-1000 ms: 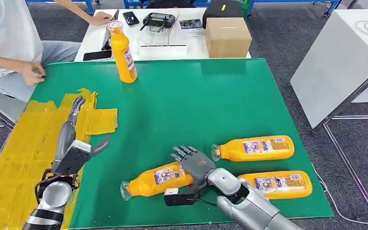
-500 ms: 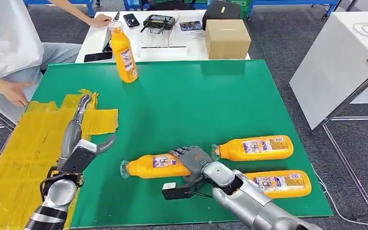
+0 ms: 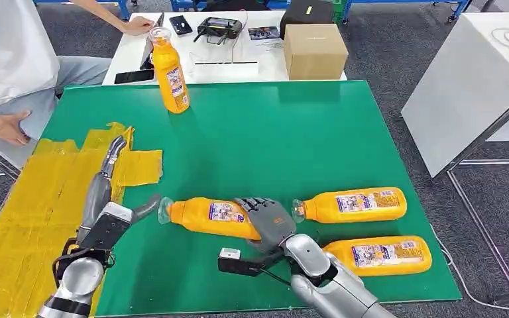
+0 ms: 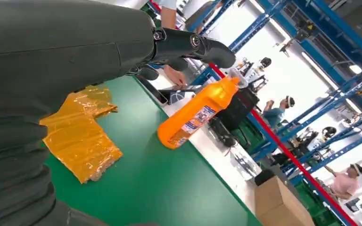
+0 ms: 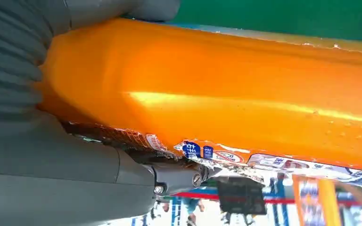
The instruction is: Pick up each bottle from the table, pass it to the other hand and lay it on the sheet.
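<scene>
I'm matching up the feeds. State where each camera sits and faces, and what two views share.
Head view: high on the body, looking down at the green table; shows left hand and right hand gripping a lying bottle.
Left wrist view: behind the left hand, looking across the table at the upright bottle.
Right wrist view: behind the right hand, against the gripped bottle.
Head and left wrist views share the upright bottle.

A grey carpeted floor (image 3: 384, 53) surrounds a white desk (image 3: 199, 69) and a white side table (image 3: 467, 86).
</scene>
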Available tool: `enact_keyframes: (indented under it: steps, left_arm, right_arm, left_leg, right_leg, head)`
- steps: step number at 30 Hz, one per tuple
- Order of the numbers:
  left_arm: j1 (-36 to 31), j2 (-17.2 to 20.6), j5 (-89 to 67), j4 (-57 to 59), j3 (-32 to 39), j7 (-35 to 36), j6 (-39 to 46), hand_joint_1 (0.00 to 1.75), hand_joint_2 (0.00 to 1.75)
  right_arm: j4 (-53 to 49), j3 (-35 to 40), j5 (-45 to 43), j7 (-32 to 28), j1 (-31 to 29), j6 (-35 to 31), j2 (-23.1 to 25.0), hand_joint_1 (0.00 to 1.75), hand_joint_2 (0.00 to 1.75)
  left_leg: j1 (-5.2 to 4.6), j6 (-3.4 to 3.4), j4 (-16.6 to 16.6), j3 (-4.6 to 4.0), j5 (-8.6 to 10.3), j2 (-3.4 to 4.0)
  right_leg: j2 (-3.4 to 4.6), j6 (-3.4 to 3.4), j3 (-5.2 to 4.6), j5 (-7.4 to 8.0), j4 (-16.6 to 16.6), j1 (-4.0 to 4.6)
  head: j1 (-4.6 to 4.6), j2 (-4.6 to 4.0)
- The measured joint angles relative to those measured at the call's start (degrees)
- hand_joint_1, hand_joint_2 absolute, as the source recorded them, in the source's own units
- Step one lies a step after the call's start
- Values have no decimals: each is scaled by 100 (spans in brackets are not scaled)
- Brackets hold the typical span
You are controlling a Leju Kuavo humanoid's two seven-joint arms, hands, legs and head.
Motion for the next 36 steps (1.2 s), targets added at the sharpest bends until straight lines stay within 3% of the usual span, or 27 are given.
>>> enact_keyframes:
  steps: [3, 6, 10, 16, 19, 25, 31, 36]
  left_arm:
    - [38, -15, 62, -85, 0, 4, -40, 0, 175]
    - [119, -28, 490, -219, 0, -29, -324, 0, 175]
    - [201, -124, 1133, -360, 28, -18, -426, 0, 175]
    - [207, -223, 1841, -363, 190, 179, -365, 0, 175]
    - [200, -223, 2110, -312, 201, 306, -694, 0, 175]
    - [158, -122, 3719, -142, 90, 551, -2722, 0, 175]
    - [69, -94, 3882, 22, -46, 568, -2981, 0, 175]
    - [-72, -68, 4061, 136, -267, 568, -3296, 0, 175]
  right_arm:
    - [-223, -188, 48, -33, 148, -141, 24, 175, 175]
    - [-606, -603, -51, -387, 485, -1041, 182, 175, 175]
    - [-1109, -1112, -351, -793, 799, -1693, 350, 175, 175]
    - [-1512, -1574, -975, -1526, 1169, -2133, 527, 175, 175]
    - [-1641, -1674, -1185, -1725, 1251, -2188, 592, 175, 175]
    - [-1685, -1720, -1669, -2032, 1231, -2103, 697, 175, 175]
    - [-1637, -1718, -1950, -2147, 1141, -1827, 789, 175, 175]
    - [-1543, -1538, -2496, -2306, 980, -800, 780, 175, 175]
  left_leg:
    - [0, 0, 0, -4, 0, -5]
    - [0, 0, 0, -8, 0, -5]
    - [0, 1, 0, -12, 0, -6]
    - [0, 1, 0, -13, -1, -6]
    - [0, 1, 0, -13, 0, -5]
    - [0, 1, 0, -14, 0, -1]
    - [0, 1, 0, -16, 0, -4]
    - [0, 1, 0, -16, 0, -3]
  right_leg:
    - [-1, 0, -1, 0, 0, 0]
    - [-1, 0, -7, 0, 0, -1]
    - [-1, 0, -10, -1, 0, -1]
    - [-1, 0, -12, 0, -1, -1]
    - [-1, 0, -13, 0, -1, 0]
    - [0, 0, -14, 0, 0, -1]
    - [-1, 0, -14, 0, 0, 0]
    - [0, -1, -14, 0, 0, 0]
  head:
    - [2, 0]
    - [0, 0]
    - [2, 0]
    - [0, 0]
    - [2, 0]
    - [2, 0]
    - [2, 0]
    - [2, 0]
